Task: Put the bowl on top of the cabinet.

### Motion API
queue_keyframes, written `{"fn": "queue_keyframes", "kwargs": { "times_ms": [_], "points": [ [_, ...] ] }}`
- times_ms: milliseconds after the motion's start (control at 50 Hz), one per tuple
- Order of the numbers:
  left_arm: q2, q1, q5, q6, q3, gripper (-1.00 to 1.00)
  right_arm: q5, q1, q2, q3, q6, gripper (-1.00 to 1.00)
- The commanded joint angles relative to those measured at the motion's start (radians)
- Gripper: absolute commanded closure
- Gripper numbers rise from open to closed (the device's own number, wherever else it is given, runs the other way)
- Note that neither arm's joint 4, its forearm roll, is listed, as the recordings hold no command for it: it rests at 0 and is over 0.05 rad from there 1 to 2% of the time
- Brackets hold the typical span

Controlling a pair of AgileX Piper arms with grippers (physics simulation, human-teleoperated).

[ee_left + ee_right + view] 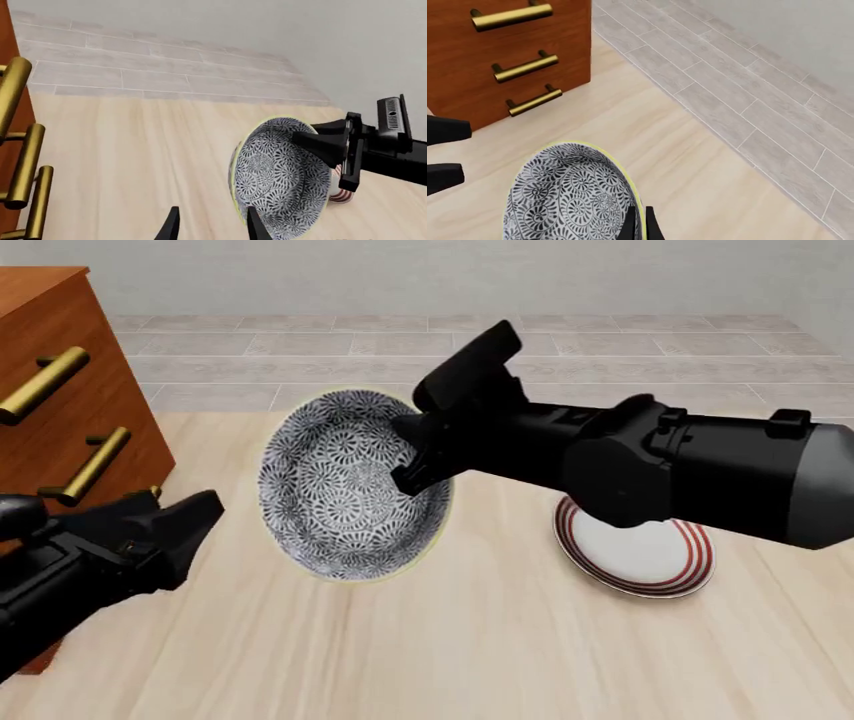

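Note:
The blue-and-white patterned bowl (340, 490) hangs above the table, tipped on its side with its inside facing the front camera. My right gripper (414, 465) is shut on its yellowish rim; the bowl (567, 195) fills the lower part of the right wrist view, with the gripper (637, 225) pinching the edge. My left gripper (187, 525) stands open just left of and below the bowl, apart from it. In the left wrist view the bowl (277, 175) lies beyond my left gripper (213, 227). The reddish-brown cabinet (67, 410) stands at the far left, its top above the bowl.
A white plate with red rings (641, 555) stands tipped up on its edge on the table at the right, partly under the right arm. Brass handles (527, 65) stick out from the cabinet's front. Beyond the table's far edge is a grey tiled floor (400, 350).

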Motion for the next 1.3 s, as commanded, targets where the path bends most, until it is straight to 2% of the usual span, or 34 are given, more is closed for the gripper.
{"fn": "queue_keyframes", "kwargs": {
  "times_ms": [20, 80, 380, 780, 1000, 1020, 1300],
  "points": [
    [0.03, -0.05, 0.038, -0.034, -0.066, -1.0, -0.017, -0.01, -0.007, 0.005, -0.005, 1.0],
    [0.013, -0.075, 0.045, -0.063, -0.076, -1.0, -0.021, -0.011, -0.007, 0.008, -0.009, 1.0],
    [0.053, -0.108, 0.046, -0.048, -0.114, -1.0, -0.028, -0.017, -0.014, 0.016, -0.021, 1.0],
    [0.208, -0.083, -0.075, -0.034, -0.117, -1.0, -0.028, -0.012, -0.02, 0.016, -0.02, 1.0],
    [0.265, -0.121, -0.162, -0.076, -0.113, -1.0, -0.026, -0.005, -0.022, 0.013, -0.012, 1.0],
    [0.256, -0.126, -0.169, -0.062, -0.115, -1.0, -0.026, -0.005, -0.022, 0.012, -0.01, 1.0],
    [0.342, -0.129, -0.24, -0.092, -0.11, -1.0, -0.023, 0.001, -0.022, 0.008, -0.001, 1.0]
  ]
}}
